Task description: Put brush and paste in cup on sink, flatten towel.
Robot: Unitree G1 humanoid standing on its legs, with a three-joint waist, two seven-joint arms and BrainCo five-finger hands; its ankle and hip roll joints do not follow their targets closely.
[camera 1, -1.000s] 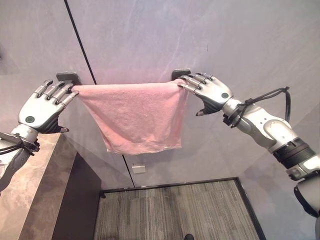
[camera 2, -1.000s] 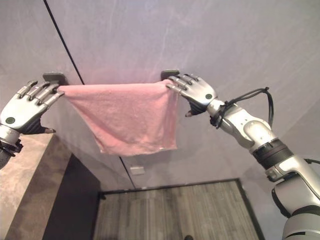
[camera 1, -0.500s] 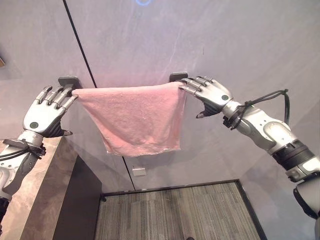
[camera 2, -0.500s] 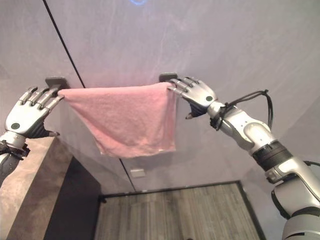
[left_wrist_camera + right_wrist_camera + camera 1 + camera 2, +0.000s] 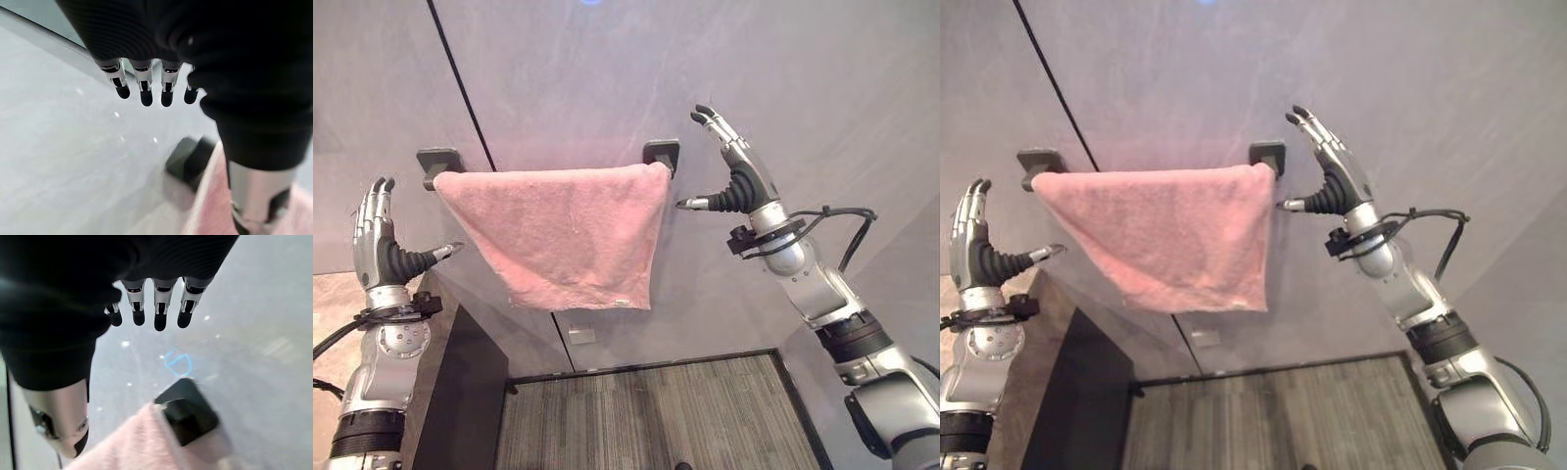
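Both sets of fingers stand straight and apart from the cloth, holding nothing: the left hand (image 5: pixel 378 247) is raised with its dark tips pointing up and its thumb stretched out toward the towel's near corner without touching it, and the right hand (image 5: pixel 736 176) is raised the same way, its thumb reaching toward the towel's other top corner with a small gap between. In the left wrist view the fingers (image 5: pixel 142 88) hang in a straight row with the grey wall behind them, and in the right wrist view the fingers (image 5: pixel 158 308) do likewise. The pink towel (image 5: pixel 563 230) lies draped over a bar between two dark wall brackets, the left bracket (image 5: pixel 438 161) at about 10 o'clock of the cloth and the right bracket (image 5: pixel 663 153) at about 2 o'clock; its top edge runs fairly level from one bracket to the other, and its lower edge hangs slanted, lowest toward 5 o'clock. Seen from the head, the left hand sits at 9 o'clock of the towel and the right hand at 3 o'clock, each just beside it. A grey stone counter (image 5: pixel 333 323) shows at 8 o'clock, by the left arm
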